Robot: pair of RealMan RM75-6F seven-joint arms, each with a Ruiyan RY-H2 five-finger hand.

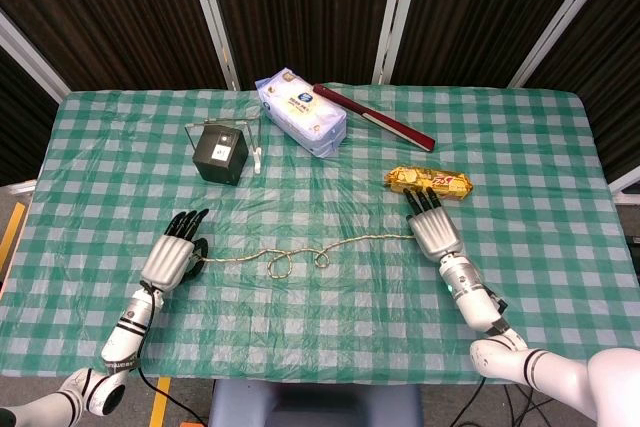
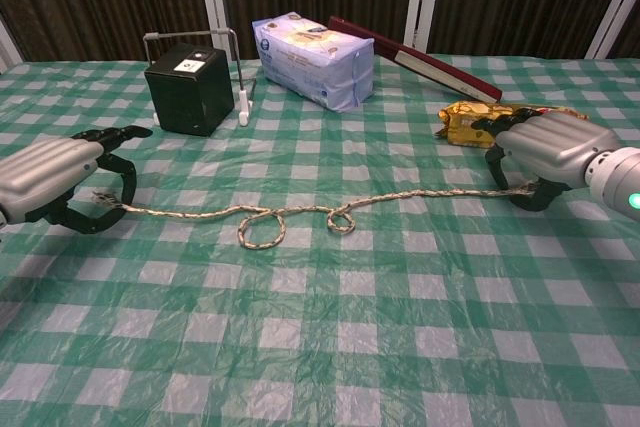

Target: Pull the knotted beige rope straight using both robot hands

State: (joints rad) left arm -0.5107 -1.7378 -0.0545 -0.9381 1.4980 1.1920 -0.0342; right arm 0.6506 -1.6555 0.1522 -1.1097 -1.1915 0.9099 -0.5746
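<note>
The beige rope lies across the checked cloth with two small loops near its middle. My left hand is at the rope's left end, and its curled fingers and thumb pinch the frayed tip. My right hand hovers low over the rope's right end. Its fingers arch down on the far side and its thumb sits on the near side, still apart. The rope's right tip shows between that hand's finger and thumb.
A yellow biscuit pack lies just behind my right hand. Further back are a black box with a wire handle, a blue tissue pack and a dark red flat case.
</note>
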